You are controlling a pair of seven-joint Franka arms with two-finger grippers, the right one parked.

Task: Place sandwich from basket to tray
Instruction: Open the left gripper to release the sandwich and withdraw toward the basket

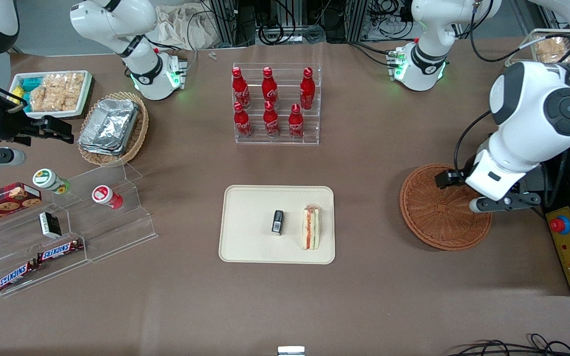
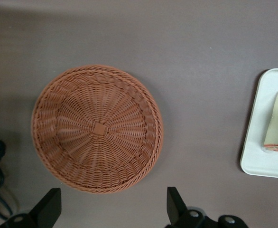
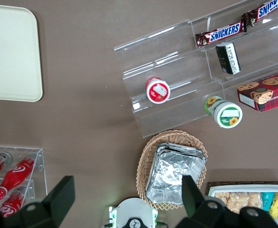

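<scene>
1 sandwich [image 1: 311, 227] lies on the tray [image 1: 245, 242] by its basket-side edge; 1 basket [image 1: 436, 217] sits bare under the wide-open gripper [image 2: 113, 206].

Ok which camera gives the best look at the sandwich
The front view: the whole sandwich shows on the tray, filling stripe visible, beside a small black item. The left wrist view catches only part of it at the picture's edge; the open gripper hangs over the basket. The right wrist view misses it.

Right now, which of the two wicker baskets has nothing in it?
The round reddish-brown basket below the open gripper is empty. The lighter tan basket holds foil trays, and the sandwich lies on the tray.
</scene>
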